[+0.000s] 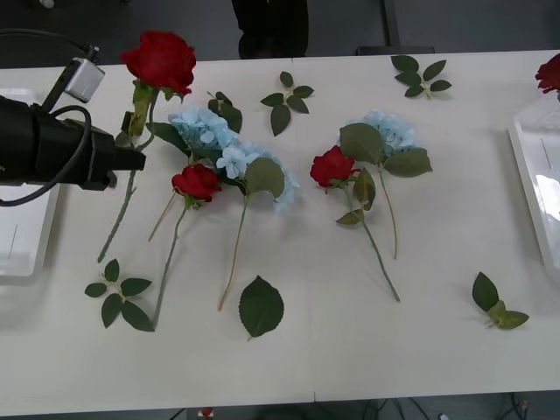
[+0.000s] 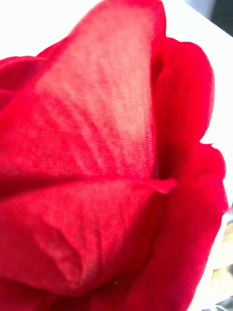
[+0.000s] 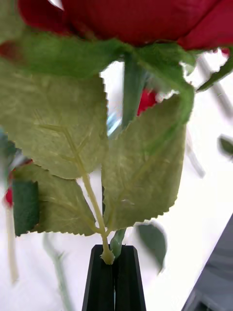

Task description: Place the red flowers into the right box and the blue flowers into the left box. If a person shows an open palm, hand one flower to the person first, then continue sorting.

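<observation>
Clamping rose stem [image 3: 112, 245], left jaws closed.

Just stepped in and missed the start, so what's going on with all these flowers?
The left tool is shut on the stem of a red rose, holding it up over the table's left side. Two more red roses and the blue flowers lie on the table. Another rose is by the right box.

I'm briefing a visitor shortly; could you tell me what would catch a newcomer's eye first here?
Probably the red rose raised at the table's far left, its stem pinched between the left gripper's shut black fingers. Next, the pale blue flowers and two more roses lying mid-table among loose leaves. Another rose sits at the far right edge above the right box.
</observation>
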